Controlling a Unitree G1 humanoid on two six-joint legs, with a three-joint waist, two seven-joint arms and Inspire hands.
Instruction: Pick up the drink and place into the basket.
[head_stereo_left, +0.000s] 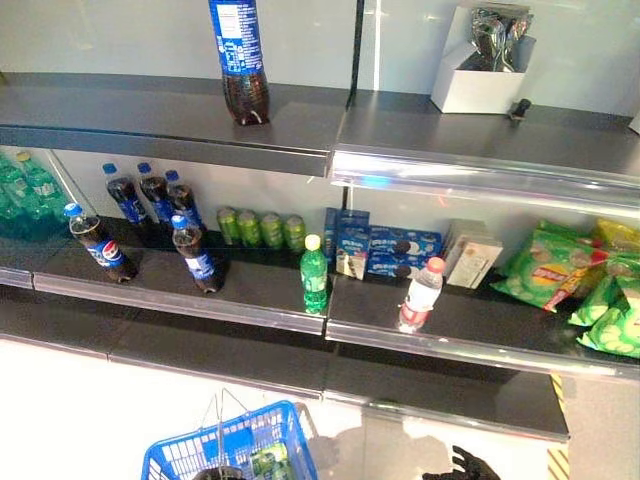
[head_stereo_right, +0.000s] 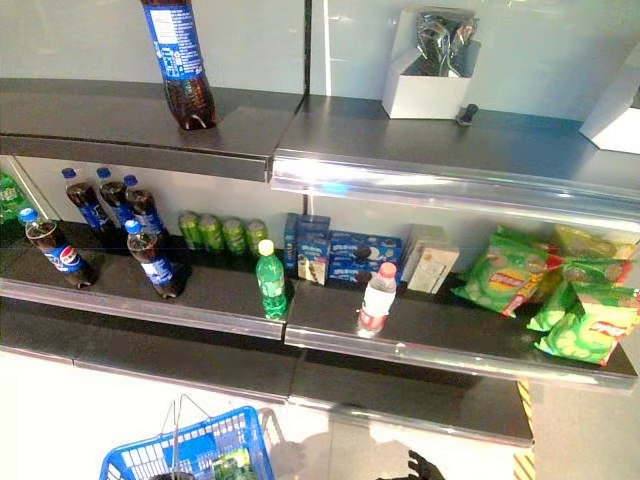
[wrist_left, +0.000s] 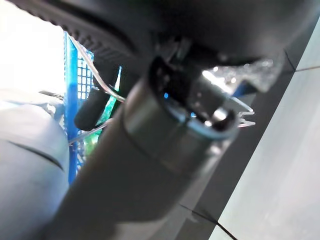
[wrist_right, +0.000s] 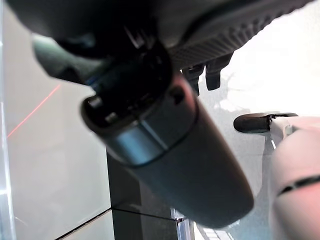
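1. Two hands checked: left hand (wrist_left: 95, 107), curled on the blue basket (head_stereo_left: 170, 458) handle.
2. Green bottle (head_stereo_left: 314, 275) upright at the middle shelf (head_stereo_left: 250, 290) front edge; clear bottle (head_stereo_left: 421, 295) just right of it.
3. Right hand (head_stereo_left: 465, 466), low, right of basket; fingers relaxed, empty.

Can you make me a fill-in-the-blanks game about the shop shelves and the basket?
1. The basket at the bottom is coloured ____.
2. The green bottle at the front of the middle shelf has a ____ cap.
3. The big cola bottle stands alone on the ____ shelf.
4. The clear bottle right of the green bottle has a ____ cap.

Missing words: blue; yellow; top; red
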